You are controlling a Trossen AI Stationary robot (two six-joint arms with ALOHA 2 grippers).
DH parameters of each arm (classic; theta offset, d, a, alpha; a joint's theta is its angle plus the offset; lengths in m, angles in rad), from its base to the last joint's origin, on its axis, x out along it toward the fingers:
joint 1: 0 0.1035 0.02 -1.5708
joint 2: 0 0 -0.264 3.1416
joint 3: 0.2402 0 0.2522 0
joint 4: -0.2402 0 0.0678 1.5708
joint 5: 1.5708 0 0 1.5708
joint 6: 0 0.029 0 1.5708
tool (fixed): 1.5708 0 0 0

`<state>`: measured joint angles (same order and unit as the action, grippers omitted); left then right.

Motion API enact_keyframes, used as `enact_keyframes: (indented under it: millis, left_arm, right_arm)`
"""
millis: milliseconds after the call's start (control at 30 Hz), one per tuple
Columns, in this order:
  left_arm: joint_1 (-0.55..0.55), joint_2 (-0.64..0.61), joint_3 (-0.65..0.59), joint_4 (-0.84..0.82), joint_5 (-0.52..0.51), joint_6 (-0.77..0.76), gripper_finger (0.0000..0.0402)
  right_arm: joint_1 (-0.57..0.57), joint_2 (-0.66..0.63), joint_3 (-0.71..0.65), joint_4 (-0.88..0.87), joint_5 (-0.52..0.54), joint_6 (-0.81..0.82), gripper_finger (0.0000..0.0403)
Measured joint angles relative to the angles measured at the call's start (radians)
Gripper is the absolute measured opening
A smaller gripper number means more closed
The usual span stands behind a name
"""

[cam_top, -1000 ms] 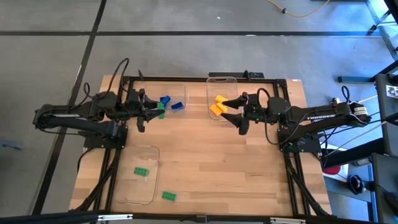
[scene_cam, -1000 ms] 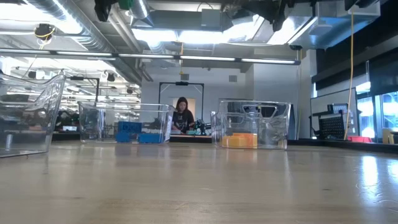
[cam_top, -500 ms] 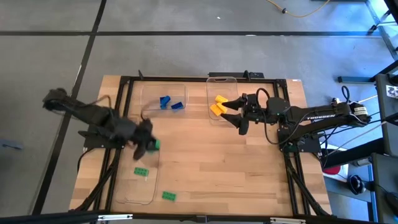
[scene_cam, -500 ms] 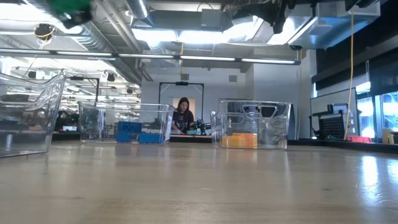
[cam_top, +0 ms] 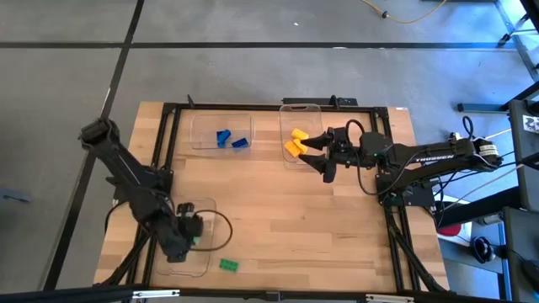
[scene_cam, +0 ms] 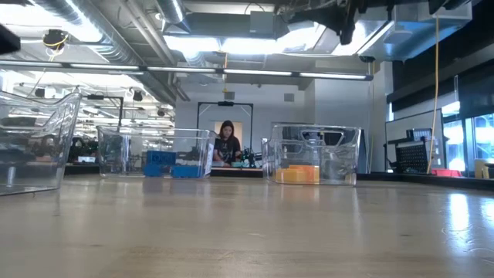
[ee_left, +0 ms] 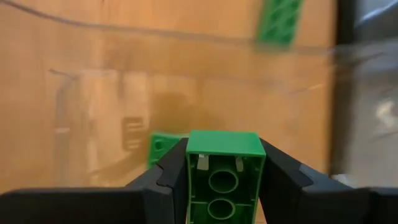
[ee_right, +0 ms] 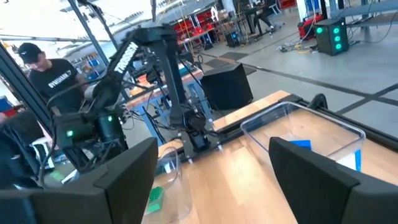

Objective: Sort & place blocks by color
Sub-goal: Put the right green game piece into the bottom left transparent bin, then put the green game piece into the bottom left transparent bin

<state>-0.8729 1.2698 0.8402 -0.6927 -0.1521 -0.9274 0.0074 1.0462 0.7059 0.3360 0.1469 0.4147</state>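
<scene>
Hanging over the clear tray [cam_top: 192, 248] at the desk's [cam_top: 286, 219] near left edge, the left tool [cam_top: 187, 233] has its fingers closed on a green block [ee_left: 222, 177], seen end-on in the left wrist view with its hollow underside toward the camera. Under it in the tray lies a second green block [ee_left: 159, 148], and a third green block [cam_top: 228, 265] sits on the bare wood just outside the tray's near right corner.

The right tool [cam_top: 308, 148] hovers with its fingers spread wide and nothing between them, above the far tray [cam_top: 301, 110] holding the yellow blocks [cam_top: 295, 141]. The blue blocks [cam_top: 231, 140] lie in the other far tray [cam_top: 205, 124], well apart from both arms. The middle of the desk is open wood between the two arms.

The low view shows both far trays standing side by side at the back edge, with a person [scene_cam: 227, 143] in the room behind; neither tool's fingertips appear there. The right wrist view looks across to the left arm [ee_right: 163, 81] bent down over its tray, with another person [ee_right: 53, 71] beyond.
</scene>
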Motion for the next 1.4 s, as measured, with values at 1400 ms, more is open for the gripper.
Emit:
enact_keyframes:
  millis: [1400]
  left_arm:
    - [0.085,0.131,-0.002,0.122,0.299,0.065,0.0194]
  right_arm:
    - [-0.001,0.0,0.0,-0.018,0.002,-0.001,0.031]
